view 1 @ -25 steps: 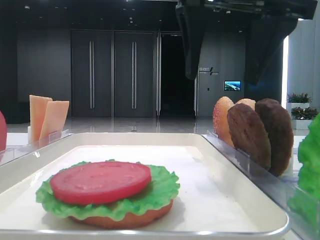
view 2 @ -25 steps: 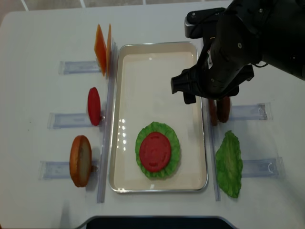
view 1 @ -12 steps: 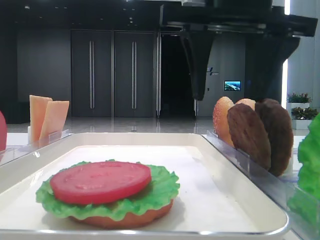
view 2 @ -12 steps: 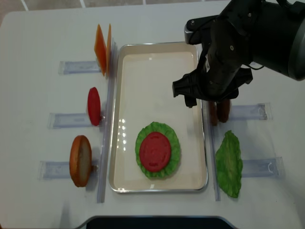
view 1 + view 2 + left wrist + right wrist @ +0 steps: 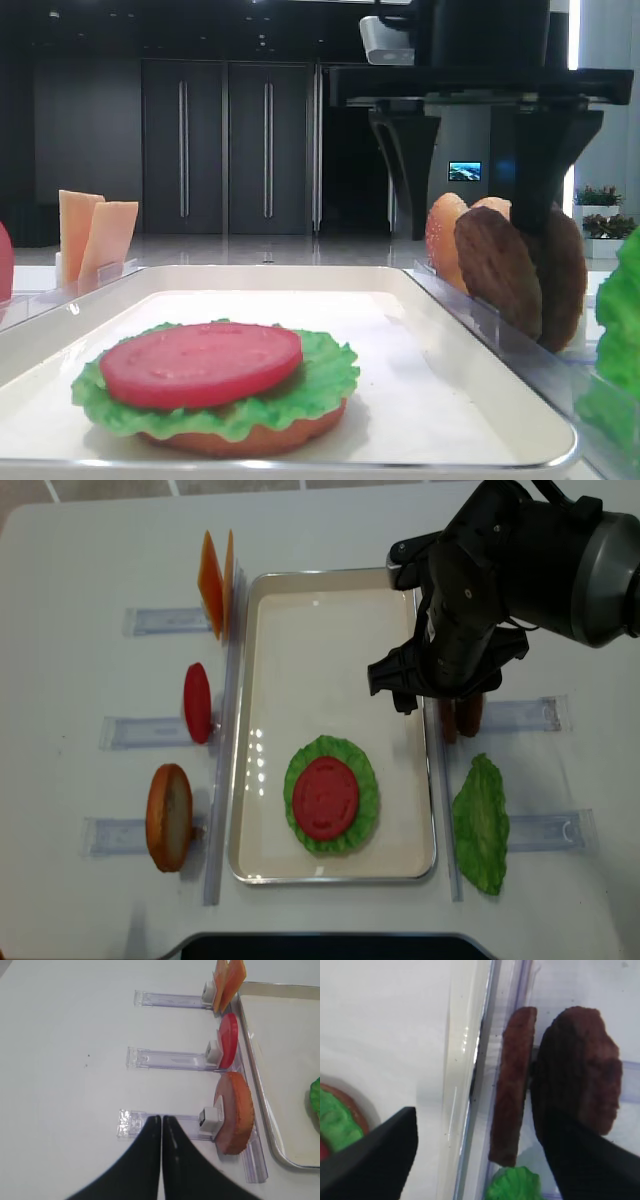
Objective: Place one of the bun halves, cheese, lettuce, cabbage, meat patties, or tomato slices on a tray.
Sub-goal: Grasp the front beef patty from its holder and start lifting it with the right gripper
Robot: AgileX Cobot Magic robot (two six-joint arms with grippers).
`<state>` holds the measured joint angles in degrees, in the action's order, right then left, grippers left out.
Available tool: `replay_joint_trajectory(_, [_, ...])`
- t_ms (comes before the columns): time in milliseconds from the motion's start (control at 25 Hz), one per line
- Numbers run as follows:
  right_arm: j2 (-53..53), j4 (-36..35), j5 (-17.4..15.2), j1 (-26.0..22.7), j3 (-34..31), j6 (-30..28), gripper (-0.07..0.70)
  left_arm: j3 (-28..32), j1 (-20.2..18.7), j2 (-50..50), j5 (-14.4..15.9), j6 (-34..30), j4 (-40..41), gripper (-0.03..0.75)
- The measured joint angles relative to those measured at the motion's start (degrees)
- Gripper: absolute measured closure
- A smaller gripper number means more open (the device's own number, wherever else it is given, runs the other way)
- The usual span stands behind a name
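Right hand (image 5: 470, 205) spread wide, nothing held, hanging over the meat patties (image 5: 512, 1085) standing on edge in the clear rack (image 5: 520, 714) just beside the tray (image 5: 330, 630) right rim; one finger over the tray side, the other over the far patty. Left hand (image 5: 161, 1160) pressed together, empty, over bare tabletop (image 5: 65, 1060) near the bun half (image 5: 235, 1110). On the tray, near end: bun, lettuce (image 5: 331, 796), tomato slice (image 5: 326, 797) stacked. Far half of tray bare.
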<state>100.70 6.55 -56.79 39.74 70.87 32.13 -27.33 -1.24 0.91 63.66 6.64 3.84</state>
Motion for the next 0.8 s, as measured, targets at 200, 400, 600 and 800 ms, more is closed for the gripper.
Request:
replay_joint_trajectory(200, [0.9, 0.6, 0.4, -0.8, 0.0, -0.2, 0.104, 0.0, 0.0, 0.0, 0.0, 0.0, 0.0, 0.715])
replay_joint_trajectory(400, [2.7, 1.4, 0.6, -0.8, 0.1, -0.2, 0.110, 0.0, 0.0, 0.0, 0.0, 0.0, -0.1, 0.715])
replay_joint_trajectory(600, [3.1, 2.6, 0.8, -0.8, 0.1, -0.4, 0.207, 0.0, 0.0, 0.0, 0.0, 0.0, -0.1, 0.715])
replay_joint_trajectory(800, [3.1, 2.9, 0.8, -0.8, 0.1, -0.5, 0.402, 0.0, 0.0, 0.0, 0.0, 0.0, -0.1, 0.715])
